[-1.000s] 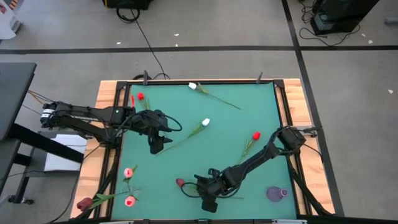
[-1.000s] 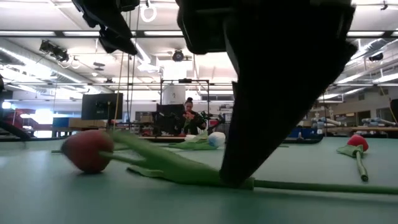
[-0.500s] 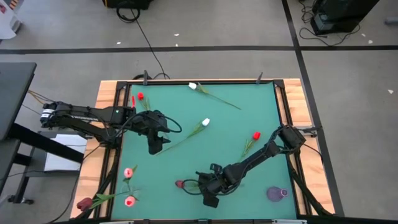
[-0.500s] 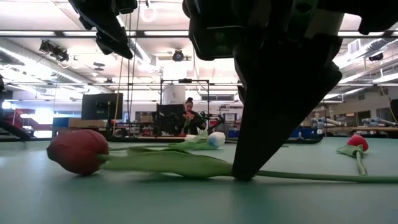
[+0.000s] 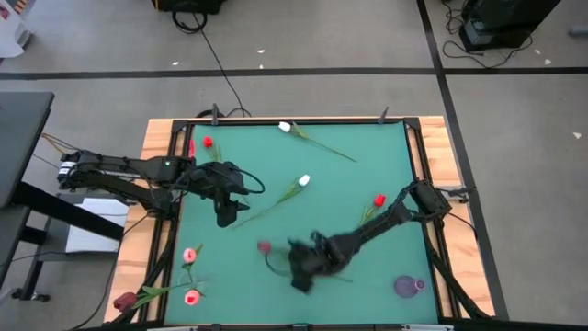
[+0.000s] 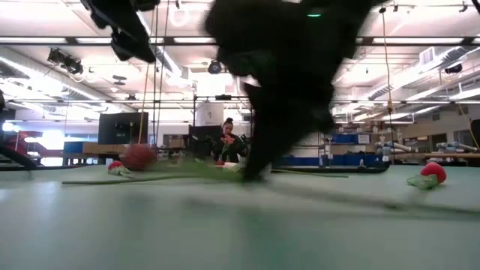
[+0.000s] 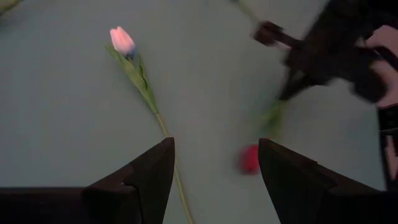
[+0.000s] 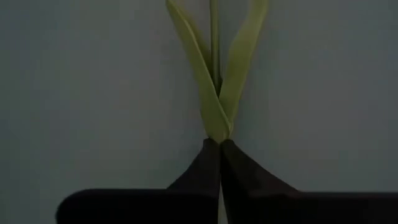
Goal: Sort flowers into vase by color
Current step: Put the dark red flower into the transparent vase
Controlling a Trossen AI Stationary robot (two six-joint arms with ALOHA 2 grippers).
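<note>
R gripper [image 5: 301, 276] pinched tight on thin green stem of dark red artificial tulip [image 5: 265, 247], near front of green felt table [image 5: 349, 184]. L gripper [image 7: 214, 165] fingers apart, empty, hovering left-centre; white-headed tulip [image 5: 304, 181] just beside, small purple vase [image 5: 409, 286] front-right. Grey floor w/ black tape lines [image 5: 303, 70] around table.

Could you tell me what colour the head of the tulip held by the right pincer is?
Dark red; the held tulip's head shows best in the high view, left of the right pincer.

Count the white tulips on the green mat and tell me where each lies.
2. One white tulip lies by the mat's far edge; the other white tulip lies near the middle, beside the left arm. The arms could hide more.
</note>
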